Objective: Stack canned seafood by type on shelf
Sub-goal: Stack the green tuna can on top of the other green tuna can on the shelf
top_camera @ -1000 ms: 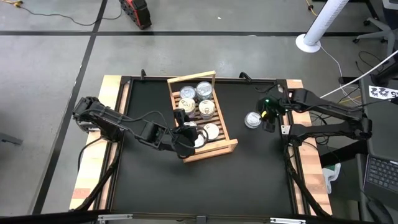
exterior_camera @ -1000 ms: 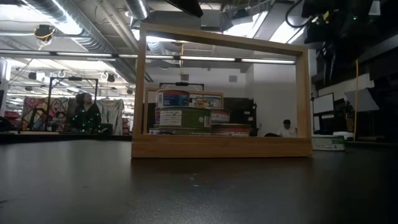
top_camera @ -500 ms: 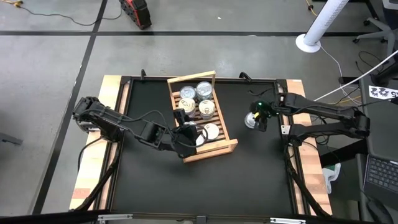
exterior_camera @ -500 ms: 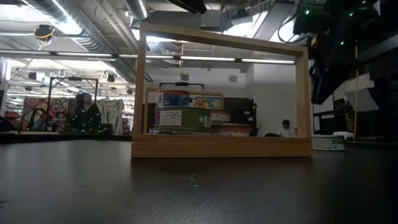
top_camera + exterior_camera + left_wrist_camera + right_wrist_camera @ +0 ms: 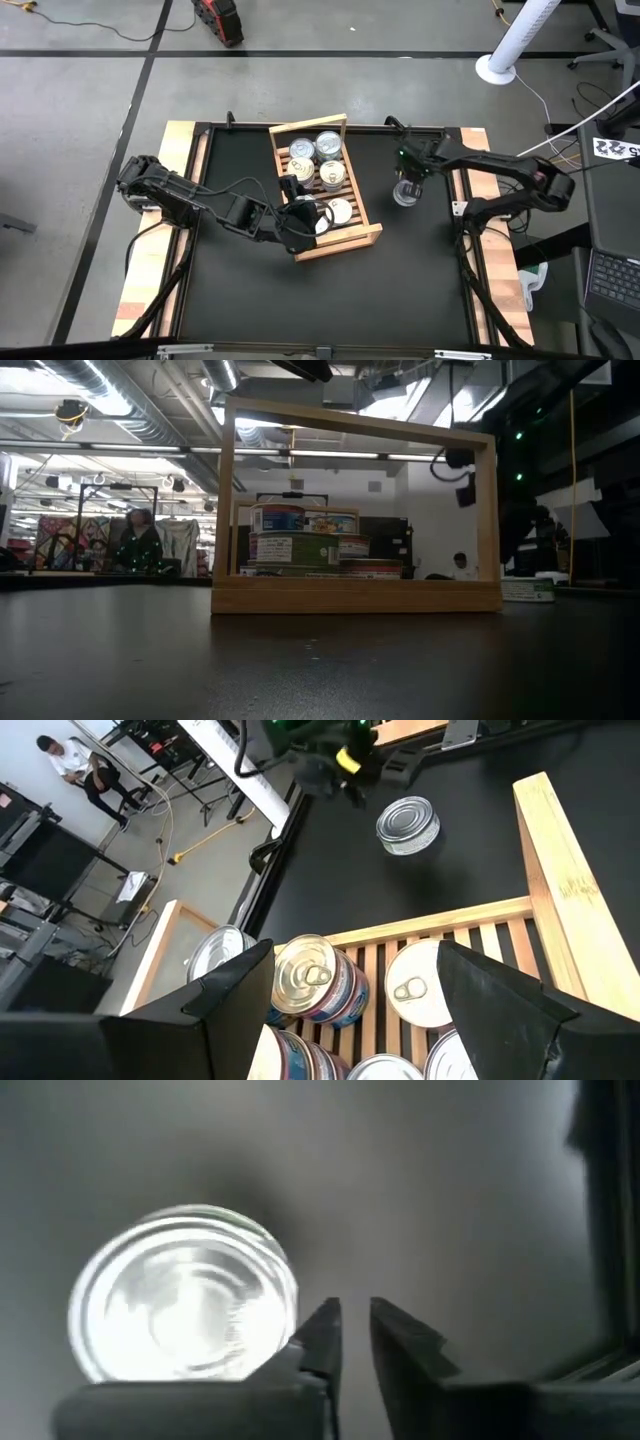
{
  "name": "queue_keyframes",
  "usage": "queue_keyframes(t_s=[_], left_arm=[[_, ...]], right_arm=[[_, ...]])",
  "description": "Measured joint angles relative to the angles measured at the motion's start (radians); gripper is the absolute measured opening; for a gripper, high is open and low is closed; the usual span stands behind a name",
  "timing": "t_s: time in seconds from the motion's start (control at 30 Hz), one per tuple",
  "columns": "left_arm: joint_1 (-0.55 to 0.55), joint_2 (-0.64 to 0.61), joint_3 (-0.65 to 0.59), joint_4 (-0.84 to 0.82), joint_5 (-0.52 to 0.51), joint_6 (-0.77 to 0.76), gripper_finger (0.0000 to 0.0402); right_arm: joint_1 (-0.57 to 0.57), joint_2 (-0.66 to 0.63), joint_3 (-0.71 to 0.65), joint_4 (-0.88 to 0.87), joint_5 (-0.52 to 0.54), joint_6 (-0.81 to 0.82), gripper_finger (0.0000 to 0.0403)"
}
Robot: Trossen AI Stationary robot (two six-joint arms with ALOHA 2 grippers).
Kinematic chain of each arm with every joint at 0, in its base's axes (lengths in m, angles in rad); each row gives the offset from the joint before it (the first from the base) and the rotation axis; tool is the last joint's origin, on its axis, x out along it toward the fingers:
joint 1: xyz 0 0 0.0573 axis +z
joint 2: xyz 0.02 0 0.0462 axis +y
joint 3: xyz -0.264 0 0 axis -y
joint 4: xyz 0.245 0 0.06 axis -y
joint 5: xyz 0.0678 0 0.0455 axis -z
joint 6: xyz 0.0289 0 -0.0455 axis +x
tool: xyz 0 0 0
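The shelf (image 5: pixel 325 185), a light wooden slatted rack, lies mid-table with several round tins of canned seafood (image 5: pixel 331 173) standing on its slats, some stacked (image 5: pixel 300 546). One loose silver-lidded tin (image 5: pixel 404 193) stands on the black table to the right of the shelf. My right gripper (image 5: pixel 355 1330) points down right beside this tin, its fingers almost together with nothing between them. My left gripper (image 5: pixel 365 1010) hovers open over the tins (image 5: pixel 310 982) at the shelf's near end. My right gripper has one finger (image 5: pixel 322 1332) right at the rim (image 5: pixel 288 1312) of the loose tin, coming from above. Whether it touches the rim I cannot tell. The tin stands flat on the table.
Bare black table lies around the shelf and the loose tin. Wooden planks (image 5: pixel 180 140) line the table's left and right edges. The right arm (image 5: pixel 335 765) reaches in from the right side.
My right gripper has come down and moved toward the table's left, from beside the loose tin to right over its edge. The tin has kept its place.
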State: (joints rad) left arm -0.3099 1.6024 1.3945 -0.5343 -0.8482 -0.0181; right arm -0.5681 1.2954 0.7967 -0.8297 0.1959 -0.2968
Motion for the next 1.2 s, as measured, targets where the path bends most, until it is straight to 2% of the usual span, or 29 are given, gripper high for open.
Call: queue_keyframes(t_s=[0.2, 0.43, 0.57, 0.7, 0.87, 1.03, 1.2], left_arm=[[0.000, 0.000, 0.000, 0.000, 0.000, -0.006, 0.0276], [-0.001, 0.000, 0.000, 0.000, 0.000, -0.011, 0.0276], [-0.004, 0.000, 0.000, -0.001, 0.001, -0.042, 0.0276], [-0.005, 0.000, 0.000, -0.002, 0.039, -0.062, 0.0276], [-0.019, 0.000, 0.000, -0.002, 0.071, -0.066, 0.0276], [-0.041, 0.000, 0.000, -0.001, 0.072, -0.079, 0.0276], [-0.064, 0.001, 0.000, -0.001, 0.072, -0.136, 0.0276]], right_arm=[[-0.085, 0.087, 0.000, 0.044, -0.023, -0.032, 0.0006], [-0.092, 0.139, 0.000, 0.040, -0.119, -0.051, 0.0010], [-0.092, 0.149, 0.000, 0.035, -0.214, -0.048, 0.0003], [-0.075, 0.148, -0.010, -0.001, -0.223, 0.001, 0.0005], [0.001, 0.150, -0.093, 0.004, -0.256, 0.036, 0.0004], [0.130, 0.155, -0.092, 0.077, -0.277, 0.104, 0.0005], [0.255, 0.156, -0.093, 0.068, -0.294, 0.227, 0.0005]])
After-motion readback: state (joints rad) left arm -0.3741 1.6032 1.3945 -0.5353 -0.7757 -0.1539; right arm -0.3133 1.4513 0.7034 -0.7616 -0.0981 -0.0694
